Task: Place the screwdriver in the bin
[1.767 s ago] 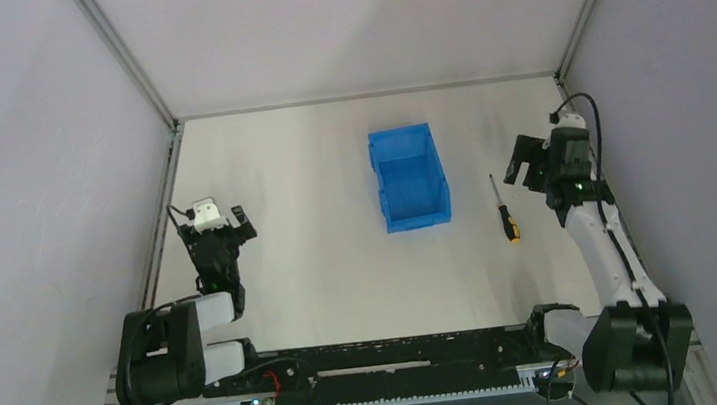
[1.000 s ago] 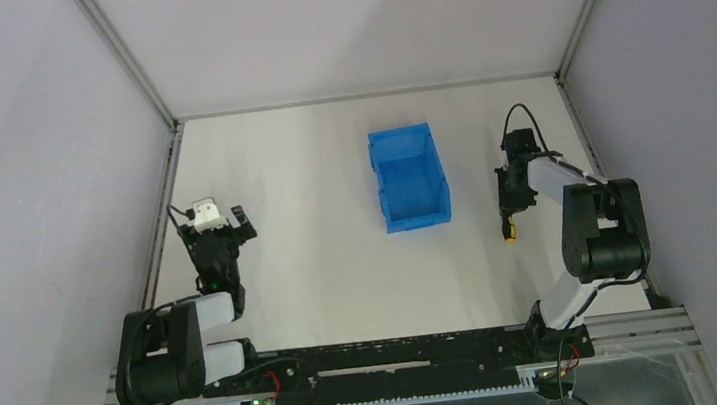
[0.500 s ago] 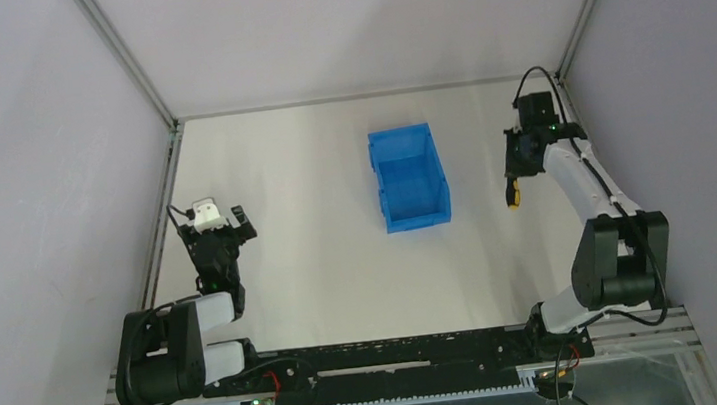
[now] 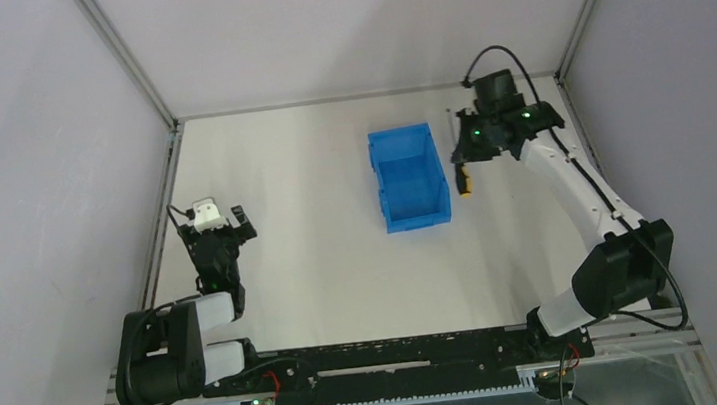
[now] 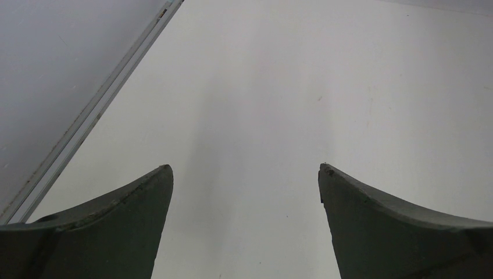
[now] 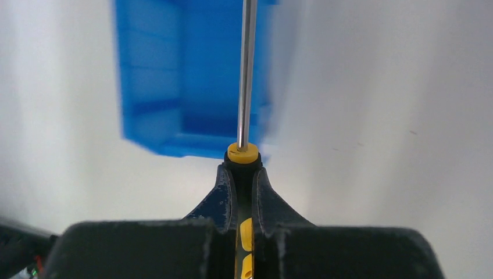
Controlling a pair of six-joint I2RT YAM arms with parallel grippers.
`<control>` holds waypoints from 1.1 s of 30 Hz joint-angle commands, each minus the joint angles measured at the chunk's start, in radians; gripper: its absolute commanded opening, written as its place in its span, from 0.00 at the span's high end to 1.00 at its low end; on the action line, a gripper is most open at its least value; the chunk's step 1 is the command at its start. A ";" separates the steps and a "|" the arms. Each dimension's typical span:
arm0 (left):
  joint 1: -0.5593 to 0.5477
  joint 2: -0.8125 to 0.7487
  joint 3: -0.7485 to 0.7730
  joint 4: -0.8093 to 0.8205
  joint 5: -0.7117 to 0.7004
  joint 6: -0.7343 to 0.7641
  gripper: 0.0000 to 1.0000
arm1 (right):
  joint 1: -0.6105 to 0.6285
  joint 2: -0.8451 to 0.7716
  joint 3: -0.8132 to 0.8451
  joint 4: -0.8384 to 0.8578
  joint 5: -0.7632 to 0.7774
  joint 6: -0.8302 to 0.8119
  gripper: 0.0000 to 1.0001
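The blue bin (image 4: 411, 189) stands on the white table at centre back. My right gripper (image 4: 463, 158) hangs in the air just right of the bin's right wall, shut on the screwdriver (image 4: 463, 177) by its black-and-yellow handle. In the right wrist view the handle (image 6: 242, 229) is pinched between the two fingers, and the thin metal shaft (image 6: 246, 70) points ahead over the blurred bin (image 6: 186, 81). My left gripper (image 4: 219, 223) rests low at the left of the table, open, with bare table between its fingers (image 5: 116, 226).
Grey enclosure walls and metal frame rails (image 4: 161, 198) border the table on the left, back and right. The arm bases and a black rail (image 4: 391, 355) run along the near edge.
My right gripper closed on the screwdriver where it lay right of the bin, lifted it, and carried it left and back toward the bin. The left arm has not moved.
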 commanded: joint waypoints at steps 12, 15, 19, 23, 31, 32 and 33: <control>-0.004 -0.009 0.034 0.066 -0.009 0.019 0.00 | 0.321 0.296 0.114 0.153 0.193 0.056 1.00; -0.004 -0.008 0.034 0.066 -0.009 0.019 0.00 | 0.343 0.351 0.081 0.197 0.240 0.066 1.00; -0.004 -0.009 0.035 0.066 -0.009 0.019 0.00 | 0.346 0.421 0.017 0.283 0.276 0.096 0.98; -0.004 -0.008 0.034 0.066 -0.011 0.019 0.00 | 0.351 0.478 -0.004 0.328 0.248 0.110 0.96; -0.004 -0.008 0.034 0.066 -0.010 0.019 0.00 | 0.364 0.546 0.020 0.341 0.262 0.139 0.63; -0.004 -0.009 0.034 0.066 -0.011 0.019 0.00 | 0.364 0.543 0.022 0.340 0.267 0.140 0.60; -0.004 -0.010 0.034 0.066 -0.010 0.019 0.00 | 0.364 0.537 0.024 0.339 0.271 0.142 0.58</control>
